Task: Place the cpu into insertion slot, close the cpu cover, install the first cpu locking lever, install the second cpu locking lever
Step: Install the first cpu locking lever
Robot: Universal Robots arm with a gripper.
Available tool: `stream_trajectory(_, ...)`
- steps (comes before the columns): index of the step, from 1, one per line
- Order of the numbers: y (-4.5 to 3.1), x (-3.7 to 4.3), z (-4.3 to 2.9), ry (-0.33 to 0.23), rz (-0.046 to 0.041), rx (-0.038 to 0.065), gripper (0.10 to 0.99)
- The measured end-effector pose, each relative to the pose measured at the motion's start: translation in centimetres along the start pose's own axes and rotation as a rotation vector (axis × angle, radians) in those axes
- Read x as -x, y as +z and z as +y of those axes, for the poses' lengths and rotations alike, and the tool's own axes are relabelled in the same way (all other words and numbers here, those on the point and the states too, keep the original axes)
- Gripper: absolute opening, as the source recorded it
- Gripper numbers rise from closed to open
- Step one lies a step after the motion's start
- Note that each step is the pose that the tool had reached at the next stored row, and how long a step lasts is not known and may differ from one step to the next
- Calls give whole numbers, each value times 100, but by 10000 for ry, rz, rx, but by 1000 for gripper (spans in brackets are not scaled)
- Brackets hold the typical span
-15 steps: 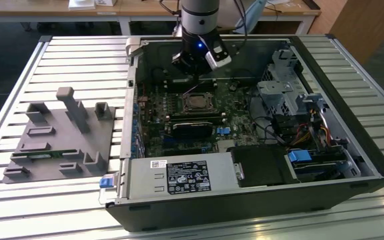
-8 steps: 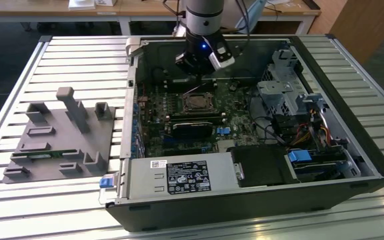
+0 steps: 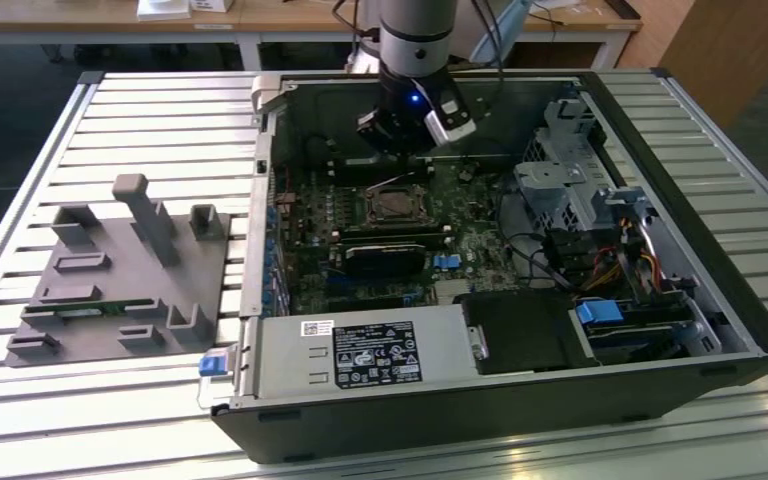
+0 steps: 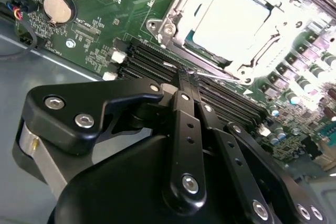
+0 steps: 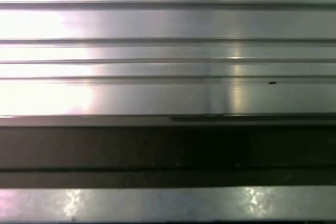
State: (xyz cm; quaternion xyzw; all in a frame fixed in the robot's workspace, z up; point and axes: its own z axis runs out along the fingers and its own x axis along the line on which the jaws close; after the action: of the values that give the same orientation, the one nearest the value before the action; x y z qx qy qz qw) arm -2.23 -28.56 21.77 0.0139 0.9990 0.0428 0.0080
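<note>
The cpu (image 4: 231, 19) lies in the insertion slot (image 3: 391, 208) on the green motherboard, its silver top bright with glare. The cpu cover (image 4: 252, 51) lies flat around it as a metal frame. A thin wire locking lever (image 4: 215, 75) runs along the socket's edge beside the memory slots. My gripper (image 4: 188, 74) is shut, its black fingertips pressed together right at this lever; whether they touch it I cannot tell. In the exterior view the gripper (image 3: 404, 150) hangs inside the open computer case, just behind the socket.
Black memory slots (image 4: 152, 56) and a coin battery (image 4: 55, 8) lie close to the fingers. A long black card (image 3: 384, 250), a power supply (image 3: 357, 355) and a drive cage (image 3: 564, 180) crowd the case. A grey fixture block (image 3: 124, 270) stands on the slatted table (image 5: 168, 51).
</note>
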Motion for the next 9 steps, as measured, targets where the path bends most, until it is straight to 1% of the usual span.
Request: stream_trajectory(9,78,46,-5,3,30,0,106)
